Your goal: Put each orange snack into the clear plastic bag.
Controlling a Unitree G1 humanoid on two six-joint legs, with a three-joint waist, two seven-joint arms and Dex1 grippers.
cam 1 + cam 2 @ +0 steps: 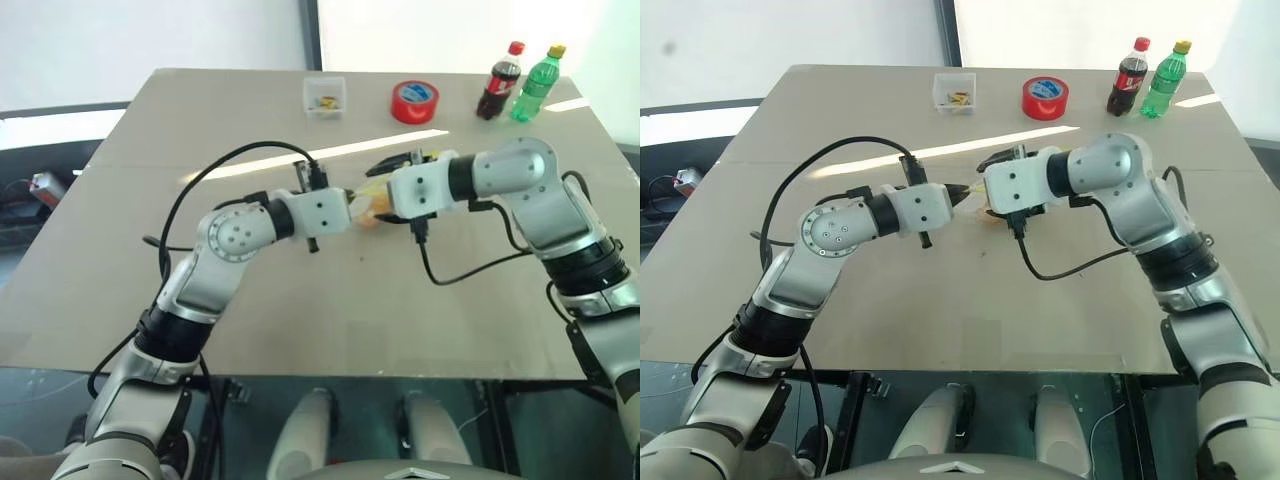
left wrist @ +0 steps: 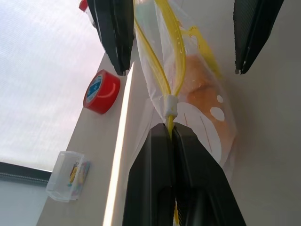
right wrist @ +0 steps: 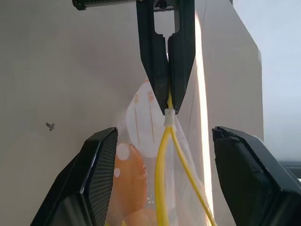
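Observation:
The clear plastic bag (image 2: 155,70) hangs between my two grippers above the middle of the table. My left gripper (image 2: 170,128) is shut on the end of the bag's yellow zip strip (image 3: 165,155), right at the white slider. Orange snack (image 3: 130,181) shows through the plastic inside the bag, and I cannot tell how many pieces. My right gripper (image 3: 164,134) is open, with one finger on each side of the bag's mouth end and not pinching it. In the head views the two grippers meet tip to tip, left gripper (image 1: 350,203) and right gripper (image 1: 382,192).
At the far edge of the table stand a small clear box (image 1: 325,96), a red tape roll (image 1: 414,101), a cola bottle (image 1: 499,82) and a green bottle (image 1: 535,84). Black cables loop from both wrists over the tan table (image 1: 300,300).

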